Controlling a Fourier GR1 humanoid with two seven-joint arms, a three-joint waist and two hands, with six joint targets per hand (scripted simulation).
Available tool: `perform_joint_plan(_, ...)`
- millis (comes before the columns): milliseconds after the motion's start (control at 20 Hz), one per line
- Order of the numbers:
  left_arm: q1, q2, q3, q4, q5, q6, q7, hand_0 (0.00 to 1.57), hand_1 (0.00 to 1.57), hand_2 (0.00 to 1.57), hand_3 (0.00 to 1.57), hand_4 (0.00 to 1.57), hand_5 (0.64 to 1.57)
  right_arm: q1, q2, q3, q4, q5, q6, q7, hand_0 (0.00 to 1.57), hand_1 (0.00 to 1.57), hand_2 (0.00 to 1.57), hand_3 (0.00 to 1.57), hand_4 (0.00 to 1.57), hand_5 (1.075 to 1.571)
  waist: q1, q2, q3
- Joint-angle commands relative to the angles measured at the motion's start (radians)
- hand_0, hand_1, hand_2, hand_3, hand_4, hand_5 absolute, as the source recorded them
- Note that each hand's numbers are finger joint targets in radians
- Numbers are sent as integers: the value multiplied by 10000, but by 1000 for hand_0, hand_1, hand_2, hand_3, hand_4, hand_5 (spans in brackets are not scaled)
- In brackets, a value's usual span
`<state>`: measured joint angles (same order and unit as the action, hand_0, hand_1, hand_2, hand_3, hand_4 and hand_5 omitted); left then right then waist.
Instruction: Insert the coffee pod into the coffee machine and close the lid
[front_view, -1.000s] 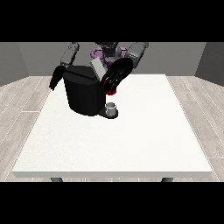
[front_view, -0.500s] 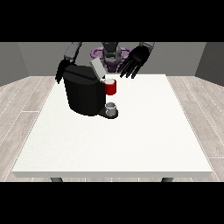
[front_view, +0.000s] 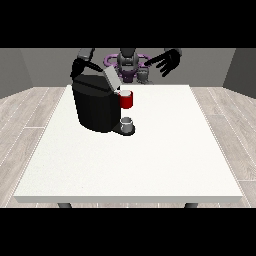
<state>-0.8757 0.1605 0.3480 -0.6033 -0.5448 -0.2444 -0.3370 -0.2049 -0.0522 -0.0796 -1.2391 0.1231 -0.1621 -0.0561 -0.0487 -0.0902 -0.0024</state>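
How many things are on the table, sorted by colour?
Black: 1, the coffee machine
Red: 1, a red thing at the machine
Grey: 1, a small grey thing at the machine's base
Total: 3 on the white table

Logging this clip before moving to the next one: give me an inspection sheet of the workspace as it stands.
Surface: white table, bare across its near part.
Job's things: black coffee machine at the far left, lid tilted up; red thing at the machine; small grey thing on the machine's base, cannot tell if it is the pod.
Clutter: nothing seen.
Hands: hand at the view's right raised above the table, fingers spread, holding nothing; hand at the view's left behind the machine, fingers unclear.
Cables: nothing seen.
Surroundings: wood floor, grey walls.
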Motion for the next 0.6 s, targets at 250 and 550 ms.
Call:
perform_joint_plan(250,2686,-1409,489,86,1183,-486,-344,0,0,0,0,372,1571,-104,-833,-62,-621,-648,1446,484,0,0,0,0,62,1571,1607,-2055,25)
perform_joint_plan(550,3218,-1593,44,-983,1505,-472,65,0,0,0,0,414,1571,-1153,-1079,98,-853,-234,1358,884,0,0,0,0,80,1571,1890,-1532,25)
